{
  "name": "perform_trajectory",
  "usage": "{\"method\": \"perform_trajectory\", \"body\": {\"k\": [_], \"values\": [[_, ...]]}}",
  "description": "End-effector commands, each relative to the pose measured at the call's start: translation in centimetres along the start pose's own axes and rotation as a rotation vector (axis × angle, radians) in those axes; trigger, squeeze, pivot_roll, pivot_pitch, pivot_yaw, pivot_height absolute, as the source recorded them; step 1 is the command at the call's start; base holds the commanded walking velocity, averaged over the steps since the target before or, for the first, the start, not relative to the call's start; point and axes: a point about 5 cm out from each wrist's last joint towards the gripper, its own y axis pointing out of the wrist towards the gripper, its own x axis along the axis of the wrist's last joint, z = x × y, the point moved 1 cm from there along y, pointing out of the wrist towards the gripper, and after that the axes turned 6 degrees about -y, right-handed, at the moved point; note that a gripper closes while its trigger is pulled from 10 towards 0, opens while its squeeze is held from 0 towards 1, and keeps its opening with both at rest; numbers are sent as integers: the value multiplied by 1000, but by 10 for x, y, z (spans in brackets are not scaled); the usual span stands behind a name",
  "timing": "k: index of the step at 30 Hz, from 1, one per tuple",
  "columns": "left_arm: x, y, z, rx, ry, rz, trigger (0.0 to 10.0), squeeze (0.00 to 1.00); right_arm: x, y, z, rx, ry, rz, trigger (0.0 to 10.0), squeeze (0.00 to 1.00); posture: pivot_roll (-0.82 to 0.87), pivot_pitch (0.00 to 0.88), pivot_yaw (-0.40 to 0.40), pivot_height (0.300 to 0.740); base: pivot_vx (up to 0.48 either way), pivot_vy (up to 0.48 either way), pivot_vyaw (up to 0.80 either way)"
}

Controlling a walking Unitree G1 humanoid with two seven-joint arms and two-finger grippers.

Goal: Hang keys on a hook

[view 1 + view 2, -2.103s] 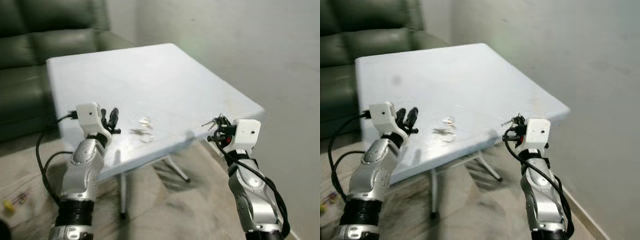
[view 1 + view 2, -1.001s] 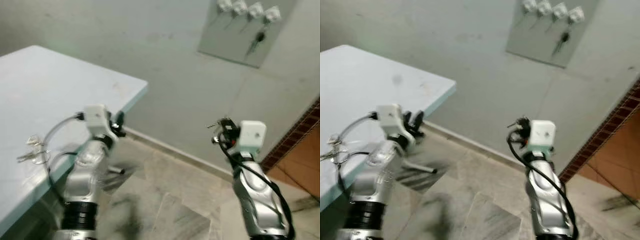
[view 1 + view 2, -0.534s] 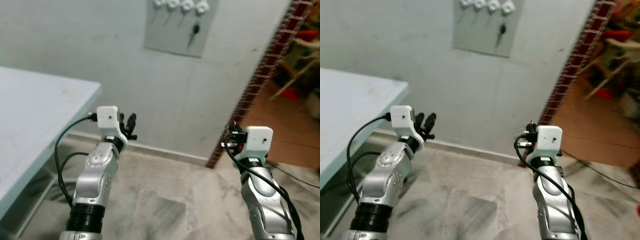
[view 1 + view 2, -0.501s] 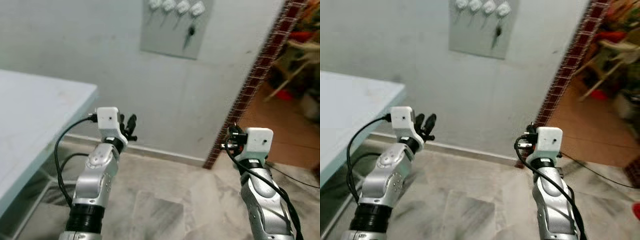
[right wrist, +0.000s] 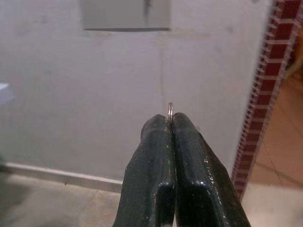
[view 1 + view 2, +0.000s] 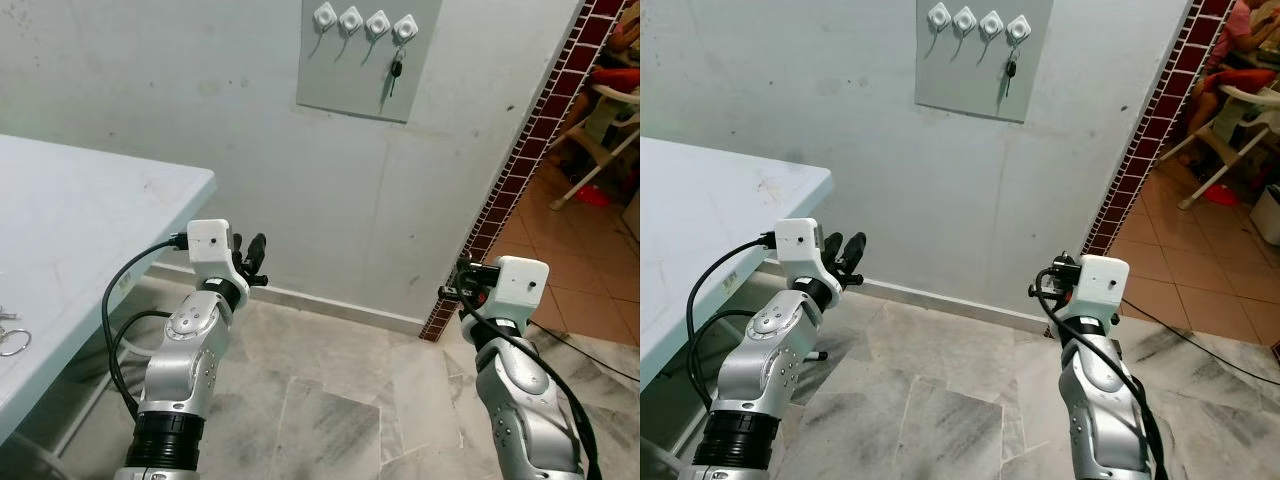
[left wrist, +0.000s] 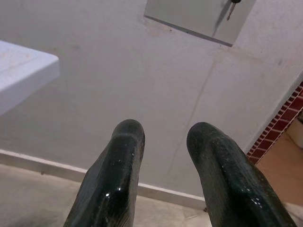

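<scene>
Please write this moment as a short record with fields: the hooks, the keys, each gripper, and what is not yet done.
hook board: grey panel on wall, four white hooks
hung key: on rightmost hook
right gripper: shut on key ring, facing wall
left gripper: open, holding nothing
table: at left, more keys on it
not yet done: ring not hung

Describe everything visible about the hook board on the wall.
The hook board is a flat grey rectangular panel mounted flush on the pale wall, high above both hands. Four white diamond-shaped hooks sit in a row along its top. The rightmost hook carries a dark-headed key hanging down against the panel; the other three are free.
</scene>
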Motion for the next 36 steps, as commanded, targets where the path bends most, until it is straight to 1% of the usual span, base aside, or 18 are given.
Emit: {"method": "perform_trajectory", "body": {"k": [1, 2, 4, 6, 11, 19, 36], "values": [[2, -1, -2, -10, 0, -6, 10000, 0, 11, -1, 2, 19, -62, -54, 10000, 0, 107, 0, -67, 740, 0, 0, 0], [3, -1, -2, -12, 5, -8, 10000, 0, 11, -1, 2, 18, -90, -58, 10000, 0, 106, 0, -66, 740, 0, 0, 0], [3, -1, -2, -13, 4, -9, 10000, 0, 12, -1, 2, 12, -96, -63, 10000, 0, 107, 0, -67, 740, 244, 0, 0], [4, -1, -2, -13, -2, -10, 10000, 0, 14, -1, 2, 16, -130, -81, 10000, 0, 109, 0, -67, 740, 272, 0, 0], [6, -1, -2, -18, -3, -20, 10000, 0, 20, -2, 4, 28, -87, -120, 10000, 0, 114, 0, -66, 740, 299, 0, 0], [15, -2, -1, -20, -3, -57, 10000, 0, 24, 0, 6, 27, -78, -142, 10000, 0, 122, 0, -66, 740, 320, 0, 0], [16, -3, 3, 0, -34, -62, 10000, 0, 24, 0, 10, 45, -60, -144, 10000, 0, 128, 0, -70, 740, 314, 0, 0]]}}
